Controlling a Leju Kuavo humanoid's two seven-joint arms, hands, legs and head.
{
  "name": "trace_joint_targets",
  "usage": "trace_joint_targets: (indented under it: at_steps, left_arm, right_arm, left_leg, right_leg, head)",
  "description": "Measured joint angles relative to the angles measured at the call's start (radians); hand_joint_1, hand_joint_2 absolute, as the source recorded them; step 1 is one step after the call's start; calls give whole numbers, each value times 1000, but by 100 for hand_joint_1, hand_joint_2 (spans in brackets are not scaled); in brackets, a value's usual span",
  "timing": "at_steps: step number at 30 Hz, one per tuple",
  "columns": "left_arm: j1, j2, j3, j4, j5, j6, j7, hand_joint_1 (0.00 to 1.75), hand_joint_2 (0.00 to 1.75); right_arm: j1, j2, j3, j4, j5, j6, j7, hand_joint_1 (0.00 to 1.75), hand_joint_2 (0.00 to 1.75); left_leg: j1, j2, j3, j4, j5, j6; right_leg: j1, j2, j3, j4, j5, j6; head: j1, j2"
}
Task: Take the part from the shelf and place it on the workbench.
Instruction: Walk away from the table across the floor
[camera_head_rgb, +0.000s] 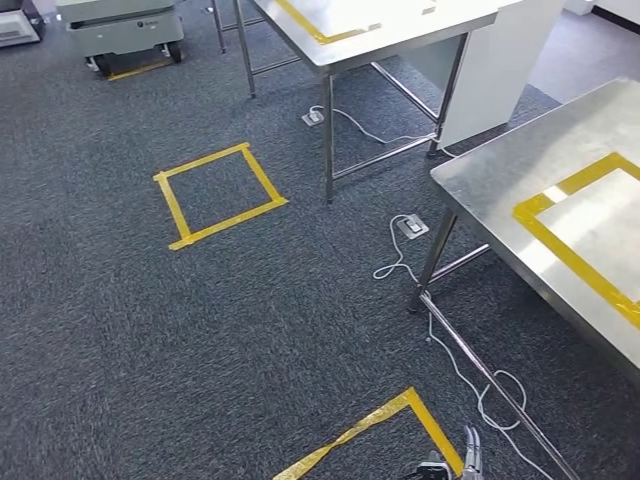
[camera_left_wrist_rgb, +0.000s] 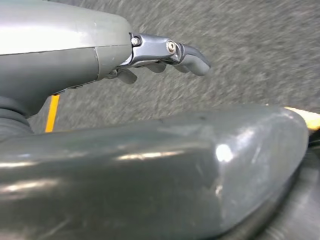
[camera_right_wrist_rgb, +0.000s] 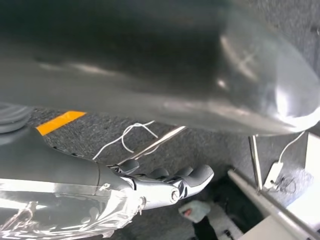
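A steel workbench with a yellow tape rectangle on its top stands at the right in the head view. The fingertips of my right hand poke in at the bottom edge, above the carpet. In the right wrist view my right hand hangs with its fingers stretched out and nothing in them. My left hand also hangs over the carpet in the left wrist view, with its fingers extended and nothing held.
A second steel table with yellow tape stands at the back centre. A grey wheeled unit is at the back left. Two yellow tape squares mark the dark carpet. White cables and floor sockets lie beside the table legs.
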Motion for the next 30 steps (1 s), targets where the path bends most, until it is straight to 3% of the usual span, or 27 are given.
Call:
trace_joint_targets:
  at_steps: [2, 3, 5, 6, 7, 9, 11, 12, 13, 14, 16, 18, 20, 21, 22, 24, 26, 27, 28, 30]
  left_arm:
    - [-6, -2, -4, 0, 0, -1, -1, 0, 0]
    - [-9, -3, -5, 0, 0, -2, -3, 0, 0]
    - [-5, -2, -6, 0, 0, -8, -7, 0, 0]
    - [0, -1, -6, 0, 0, -11, -8, 0, 0]
    - [3, 0, -6, 0, 0, -14, -9, 0, 0]
    - [1, 3, -6, 0, 0, -16, -10, 0, 0]
    - [-2, 4, -6, 0, 1, -17, -12, 0, 0]
    - [-1, 3, -6, 0, 2, -18, -12, 0, 0]
    - [1, 2, -5, 0, 3, -19, -12, 0, 0]
    - [3, 1, -3, 0, 5, -20, -13, 0, 0]
    - [3, 1, 5, 0, 12, -24, -16, 0, 0]
    - [4, 0, 23, -1, 28, -29, -20, 0, 0]
    - [8, -2, 47, -4, 40, -36, -22, 0, 0]
    - [10, -4, 59, -6, 43, -39, -22, 0, 0]
    - [11, -6, 70, -8, 45, -42, -22, 0, 0]
    - [10, -11, 92, -16, 50, -52, -21, 0, 0]
    - [8, -15, 120, -28, 53, -71, -20, 0, 0]
    - [8, -16, 139, -36, 53, -84, -21, 0, 0]
    - [9, -17, 159, -44, 53, -97, -22, 0, 0]
    - [9, -16, 203, -61, 55, -118, -27, 0, 0]
  right_arm:
    - [7, 1, -8, -10, 16, 12, -1, 0, 0]
    - [9, 3, -14, -14, 30, 22, -1, 0, 0]
    - [11, 10, -28, -21, 66, 46, -1, 0, 0]
    - [13, 13, -35, -23, 79, 55, -2, 0, 0]
    - [15, 16, -41, -26, 89, 61, -2, 0, 0]
    - [19, 19, -54, -28, 96, 67, -2, 0, 0]
    - [22, 19, -66, -29, 104, 74, -2, 0, 0]
    - [21, 19, -71, -29, 109, 81, -2, 0, 0]
    - [21, 19, -74, -29, 112, 89, -2, 0, 0]
    - [21, 19, -76, -31, 109, 100, -2, 0, 0]
    - [26, 20, -78, -51, 78, 122, -2, 0, 0]
    - [35, 22, -98, -84, 30, 160, -2, 0, 0]
    - [42, 27, -148, -112, 5, 226, -1, 0, 0]
    - [45, 30, -180, -124, 3, 259, 0, 0, 0]
    - [46, 33, -212, -133, 7, 281, 5, 0, 0]
    - [40, 36, -280, -139, 15, 311, 35, 0, 0]
    - [15, 35, -380, -111, 32, 333, 91, 0, 0]
    - [-7, 30, -445, -79, 55, 332, 123, 0, 0]
    - [-34, 21, -512, -35, 91, 318, 158, 0, 0]
    - [-85, -6, -629, 76, 183, 257, 240, 0, 0]
  left_leg:
    - [-1, 46, 113, -148, -25, 7]
    - [-6, 55, 138, -190, -42, 18]
    - [-14, 38, 133, -211, -49, 47]
    - [-16, 28, 126, -210, -43, 58]
    - [-16, 18, 118, -211, -34, 68]
    - [-19, -6, 99, -211, -16, 81]
    - [-24, -36, 80, -210, 0, 85]
    - [-27, -50, 72, -210, 8, 85]
    - [-28, -65, 66, -209, 14, 84]
    - [-28, -80, 60, -209, 20, 82]
    - [-30, -107, 51, -206, 30, 75]
    - [-30, -126, 42, -203, 38, 66]
    - [-27, -142, 33, -202, 45, 55]
    - [-26, -135, 26, -194, 40, 50]
    - [-27, -117, 13, -170, 21, 46]
    - [-28, -67, -40, -60, -48, 41]
    - [-28, -48, -97, 69, -107, 37]
    - [-28, -45, -105, 96, -110, 36]
    - [-28, -42, -94, 84, -95, 37]
    - [-28, -15, -17, -39, -33, 40]
  right_leg:
    - [1, -24, -20, 19, 5, 13]
    - [-1, -36, -25, 26, 8, 19]
    - [-9, -52, -30, 33, 14, 35]
    - [-14, -36, -35, 42, 5, 42]
    - [-17, -8, -46, 68, -17, 47]
    - [-18, 60, -89, 185, -98, 50]
    - [-16, 85, -125, 304, -158, 46]
    - [-14, 88, -120, 316, -161, 42]
    - [-12, 91, -95, 287, -146, 38]
    - [-11, 99, -52, 221, -118, 34]
    - [-14, 141, 36, 72, -77, 28]
    - [-14, 164, 69, 8, -68, 22]
    - [-11, 145, 68, 7, -62, 13]
    - [-11, 134, 68, 6, -58, 6]
    - [-12, 121, 67, 3, -53, -1]
    - [-12, 94, 63, 1, -47, -9]
    - [-10, 65, 55, 1, -44, -10]
    - [-9, 51, 53, 1, -43, -10]
    - [-9, 38, 51, 1, -43, -9]
    - [-9, 14, 53, 2, -43, -6]
  head:
    - [-3, 0]
    - [-4, 0]
    - [-3, 0]
    - [-2, 0]
    - [-2, 0]
    - [-1, 0]
    - [-1, 0]
    - [-2, 0]
    - [-2, 0]
    - [-2, 0]
    - [-2, 0]
    - [-3, 0]
    - [-3, 0]
    - [-4, 0]
    - [-6, 0]
    - [-12, 0]
    - [-14, 0]
    - [-14, 0]
    - [-14, 0]
    - [-14, 0]
